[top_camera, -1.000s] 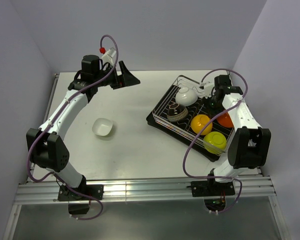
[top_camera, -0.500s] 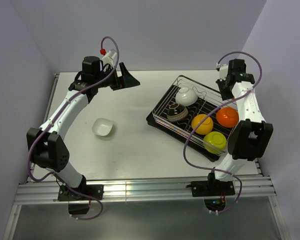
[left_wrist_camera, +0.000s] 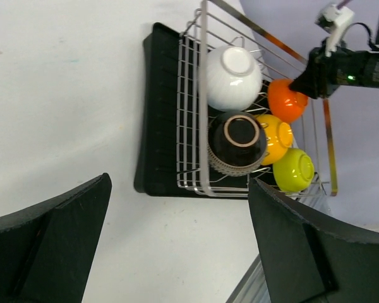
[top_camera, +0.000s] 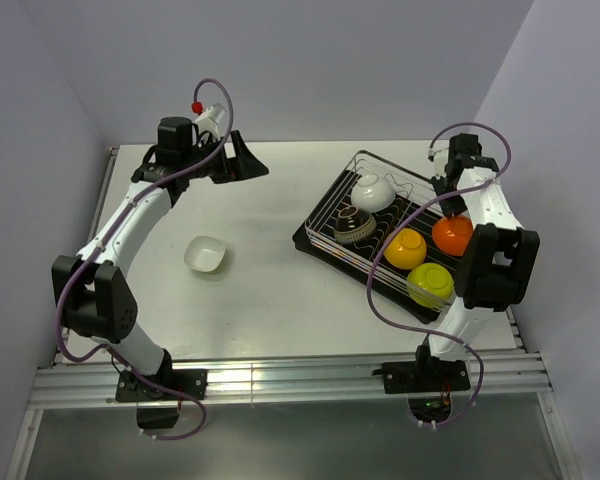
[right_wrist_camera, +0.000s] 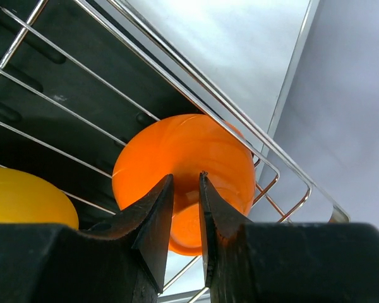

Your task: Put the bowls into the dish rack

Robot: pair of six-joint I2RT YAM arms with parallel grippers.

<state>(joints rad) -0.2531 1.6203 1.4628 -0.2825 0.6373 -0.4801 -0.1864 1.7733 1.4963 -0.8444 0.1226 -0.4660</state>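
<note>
While five bowls already stand in the dish rack [left_wrist_camera: 158, 113] on the right, one loose white bowl [top_camera: 206, 254] sits mouth up on the surface [top_camera: 280, 290]. It is left of the middle and well apart from the rack, and it is the one left for you to fetch.

Expect it to be light and rigid, with a smooth wall that is probably slick. If it is ceramic it may chip against the wire, so set it down rather than drop it. Take it by the rim, one finger inside and one outside. Pinch firmly, because a shallow glossy lip could slide free when you tilt it between the dividers.

Your left pincer [top_camera: 245, 160] hangs high over the far left of the surface, spread wide and holding nothing, and it is the nearer one to that bowl. Your right pincer [right_wrist_camera: 186, 178] is over the rack's far right corner, just above the orange bowl [right_wrist_camera: 221, 158]. Its fingers are all but closed, with only a slit between them and nothing visibly clamped.

The racked white bowl [left_wrist_camera: 234, 77], dark ribbed bowl [left_wrist_camera: 237, 142], yellow bowl [left_wrist_camera: 279, 137] and lime green bowl [left_wrist_camera: 294, 170] fill the rest. The wires between the rack's white and orange bowls look free.
</note>
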